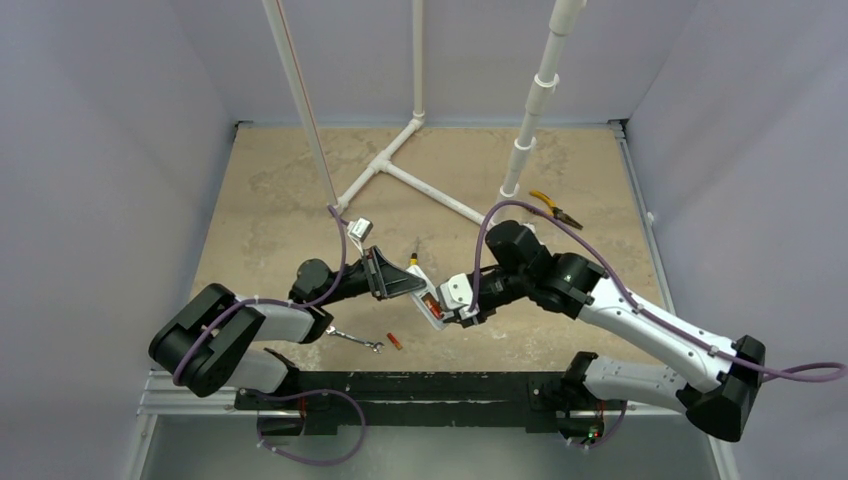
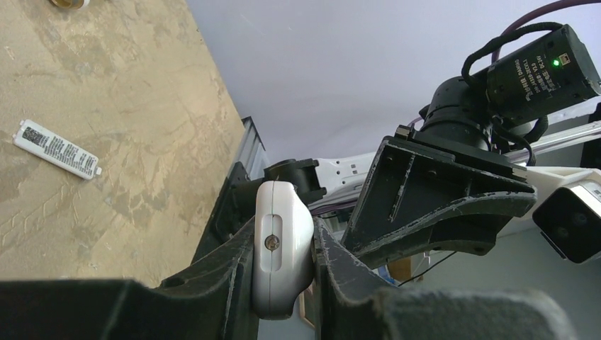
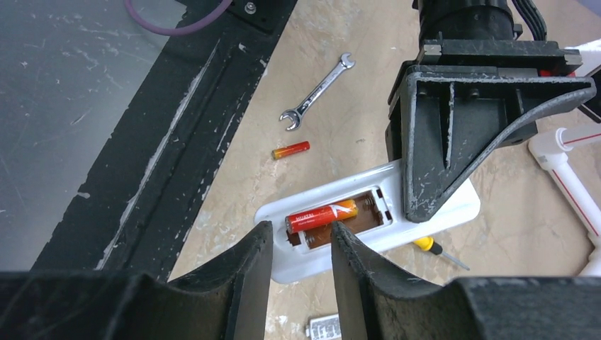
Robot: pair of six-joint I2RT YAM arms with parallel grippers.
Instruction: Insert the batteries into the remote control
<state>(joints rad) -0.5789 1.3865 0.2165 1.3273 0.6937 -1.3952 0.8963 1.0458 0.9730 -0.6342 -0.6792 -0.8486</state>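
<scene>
One battery (image 3: pixel 320 214) sits in the open bay of the remote control (image 3: pixel 457 205). The second battery (image 3: pixel 291 149) lies on the table (image 3: pixel 340 35) by the wrench (image 3: pixel 315 92). Left gripper (image 2: pixel 283 248) clamps the remote's end tight; right gripper (image 3: pixel 301 237) hovers over the bay, jaws partly parted, holding nothing.

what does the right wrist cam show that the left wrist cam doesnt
Only right wrist: the remote with its bay open and one battery in it, a second battery lying loose, a wrench and a screwdriver. Only left wrist: the remote's rounded end face, clamped in the left gripper. Both: the remote, the left gripper holding it, and the right gripper.
</scene>
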